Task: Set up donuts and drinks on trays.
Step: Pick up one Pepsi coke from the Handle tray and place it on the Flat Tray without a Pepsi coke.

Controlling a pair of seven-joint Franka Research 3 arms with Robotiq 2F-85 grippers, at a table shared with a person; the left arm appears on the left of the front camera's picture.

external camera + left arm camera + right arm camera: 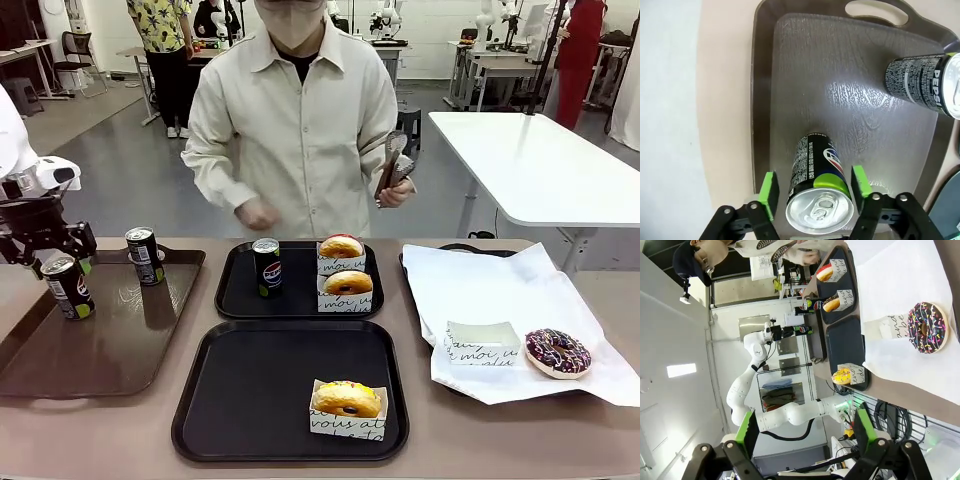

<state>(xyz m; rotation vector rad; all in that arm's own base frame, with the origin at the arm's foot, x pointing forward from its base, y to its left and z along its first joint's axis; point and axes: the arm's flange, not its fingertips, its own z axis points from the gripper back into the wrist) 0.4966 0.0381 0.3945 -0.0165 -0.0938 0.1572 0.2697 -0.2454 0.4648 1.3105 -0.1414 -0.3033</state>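
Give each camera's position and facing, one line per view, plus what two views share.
Front view: fixed on the robot's side, facing the person across the table; left claw at left.
Left wrist view: above the brown tray, looking down; its green pads are closing on a Pepsi can.
Right wrist view: rolled sideways, beyond the white paper, looking along the table; right claw open, left arm beyond.
Shared: front and left wrist show that can.

brown tray (805,75): glossy, wood-grain texture; can (819,185): shiny metal top
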